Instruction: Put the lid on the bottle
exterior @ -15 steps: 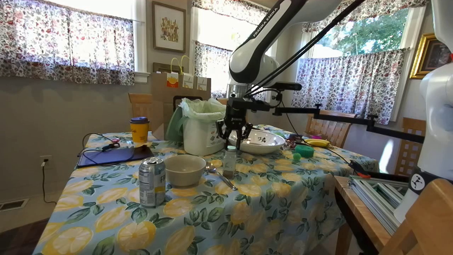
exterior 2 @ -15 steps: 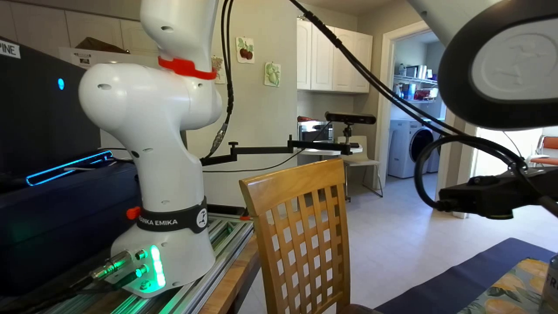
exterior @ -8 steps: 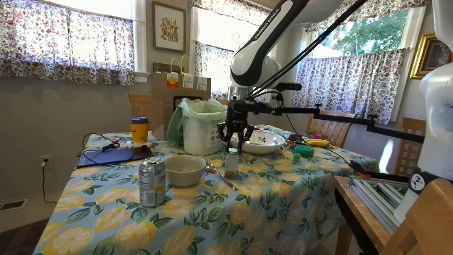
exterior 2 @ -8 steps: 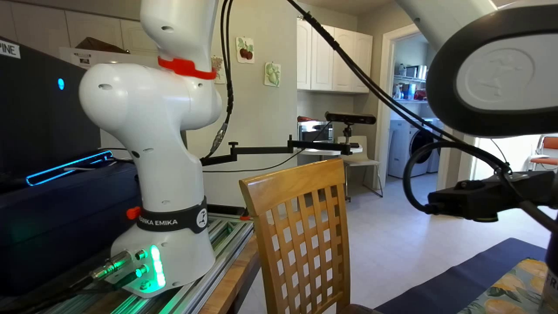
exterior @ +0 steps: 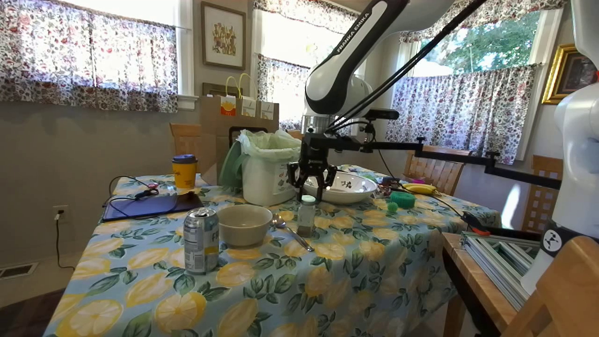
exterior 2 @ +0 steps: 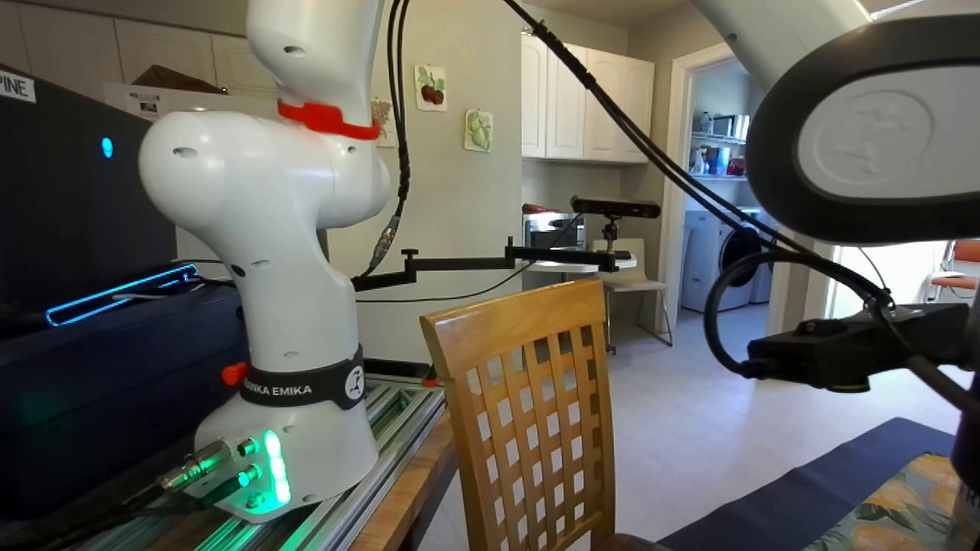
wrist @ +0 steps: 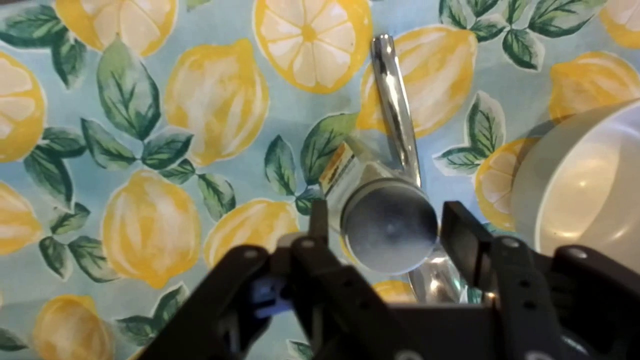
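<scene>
A small clear bottle (exterior: 306, 219) stands upright on the lemon-print tablecloth, with dark contents at its base. A pale round lid (exterior: 308, 199) sits on its top. In the wrist view the lid (wrist: 390, 227) shows as a flat grey disc that hides most of the bottle; part of the bottle's labelled side (wrist: 345, 175) shows beyond it. My gripper (exterior: 310, 195) points down at lid height. In the wrist view my gripper (wrist: 384, 220) is open, with a finger on each side of the lid. A gap shows at the left finger; the right finger is very close to the lid.
A spoon (wrist: 397, 95) lies beside the bottle, partly under it in the wrist view. A grey bowl (exterior: 245, 227) and a can (exterior: 201, 241) stand nearby. A white bin (exterior: 266, 182) and a wide patterned bowl (exterior: 348, 189) stand behind the gripper.
My gripper has moved slightly down and right in an exterior view, and its fingers have spread a little. The bottle with its lid has shifted slightly right and down.
</scene>
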`<control>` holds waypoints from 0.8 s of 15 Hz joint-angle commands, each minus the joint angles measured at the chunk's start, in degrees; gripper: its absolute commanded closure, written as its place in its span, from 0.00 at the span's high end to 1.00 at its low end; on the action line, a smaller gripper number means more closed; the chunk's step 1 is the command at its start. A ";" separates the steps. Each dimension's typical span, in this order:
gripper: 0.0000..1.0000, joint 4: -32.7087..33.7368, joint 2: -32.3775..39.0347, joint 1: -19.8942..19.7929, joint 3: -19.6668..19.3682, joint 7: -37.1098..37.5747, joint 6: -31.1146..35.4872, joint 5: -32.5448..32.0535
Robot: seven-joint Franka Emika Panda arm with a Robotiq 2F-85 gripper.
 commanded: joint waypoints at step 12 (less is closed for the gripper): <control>1.00 -0.94 -23.46 -2.21 -0.26 -2.13 -27.49 1.77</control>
